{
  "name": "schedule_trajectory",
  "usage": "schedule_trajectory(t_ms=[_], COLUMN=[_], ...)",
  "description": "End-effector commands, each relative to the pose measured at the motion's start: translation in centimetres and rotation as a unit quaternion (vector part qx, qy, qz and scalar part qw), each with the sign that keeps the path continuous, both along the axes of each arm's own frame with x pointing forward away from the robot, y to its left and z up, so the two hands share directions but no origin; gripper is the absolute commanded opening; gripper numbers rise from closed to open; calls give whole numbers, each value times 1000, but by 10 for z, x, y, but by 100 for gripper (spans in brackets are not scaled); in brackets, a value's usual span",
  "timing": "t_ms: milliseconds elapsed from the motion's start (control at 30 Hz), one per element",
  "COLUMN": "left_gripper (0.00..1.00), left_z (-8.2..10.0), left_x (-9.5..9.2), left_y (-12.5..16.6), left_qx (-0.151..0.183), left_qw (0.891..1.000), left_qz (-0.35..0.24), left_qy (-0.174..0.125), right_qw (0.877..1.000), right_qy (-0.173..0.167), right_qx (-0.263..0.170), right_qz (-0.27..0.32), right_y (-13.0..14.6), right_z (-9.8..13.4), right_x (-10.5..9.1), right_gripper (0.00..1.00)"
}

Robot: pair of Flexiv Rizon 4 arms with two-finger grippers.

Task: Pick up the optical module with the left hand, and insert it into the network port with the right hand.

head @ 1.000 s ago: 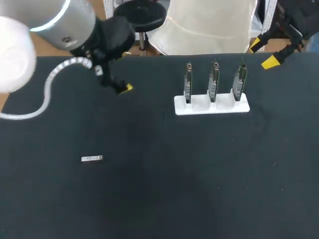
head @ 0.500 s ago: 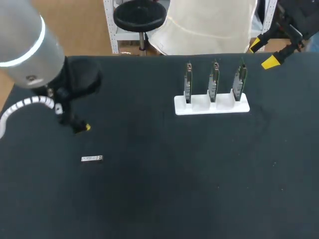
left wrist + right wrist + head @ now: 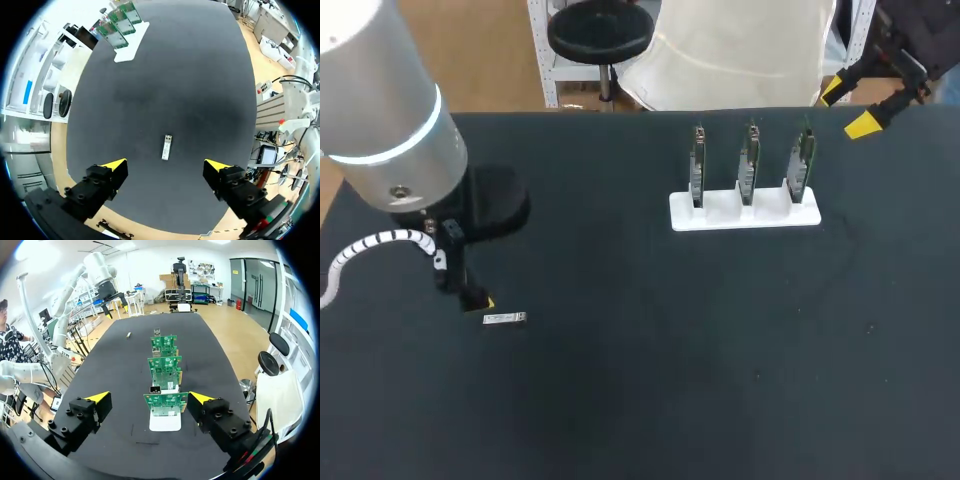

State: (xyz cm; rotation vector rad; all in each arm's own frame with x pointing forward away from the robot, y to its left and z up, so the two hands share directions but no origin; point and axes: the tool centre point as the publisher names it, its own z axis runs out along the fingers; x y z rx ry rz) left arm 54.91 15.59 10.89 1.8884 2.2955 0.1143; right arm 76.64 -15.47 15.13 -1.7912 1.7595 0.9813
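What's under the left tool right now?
The optical module lies flat on the black table, under the open left tool and untouched by it. In the head view the left arm covers the table just beside the module, so that patch cannot be seen.

Black tabletop, silver metal optical module, white plastic rack, three green circuit boards, yellow-tipped black left gripper.
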Motion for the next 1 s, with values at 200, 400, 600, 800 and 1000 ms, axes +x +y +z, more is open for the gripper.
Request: schedule_trajectory(t_ms=[200,400,600,800,1000], left_gripper=[100,100,100,100,100], left_z=[-27,-42,-54,-69,-80], left_x=[-10,-17,-20,-22,-19], left_y=[1,1,2,5,5], left_qx=[20,25,29,30,21], left_qw=[1000,999,999,999,998], left_qz=[-2,-4,-5,-2,4], left_qy=[20,34,35,44,51], right_qw=[1000,1000,1000,1000,1000], right_qy=[0,0,0,0,0], right_qx=[0,0,0,0,0], right_qz=[0,0,0,0,0], right_y=[0,0,0,0,0], right_z=[0,0,0,0,0], right_x=[0,0,0,0,0], right_gripper=[100,100,100,100,100])
